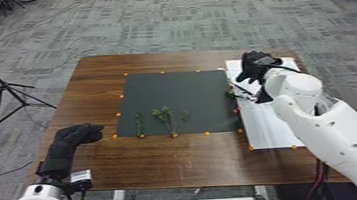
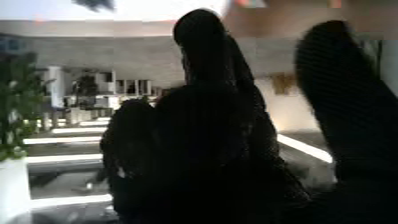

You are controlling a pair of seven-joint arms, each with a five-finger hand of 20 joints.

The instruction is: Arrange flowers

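Observation:
In the head view my right hand (image 1: 258, 66) is over the upper part of the white board, its fingers apart. In the right wrist view the fingers of this hand (image 2: 209, 130) are partly curled, with the thumb apart and nothing visible between. A green sprig (image 1: 234, 94) lies at the dark mat's right edge, beside a small dark object. Three more green sprigs, a thin one (image 1: 139, 124), a bushier one (image 1: 165, 120) and a small one (image 1: 185, 115), are near the mat's front edge. My left hand (image 1: 74, 136) is left of the mat, its fingers relaxed.
The dark mat (image 1: 170, 91) lies on the brown table (image 1: 161, 164), with small orange markers round it. The white board (image 1: 270, 132) is beside it on the right. A black tripod (image 1: 7, 86) stands left of the table. Green leaves (image 2: 16, 100) show in the right wrist view.

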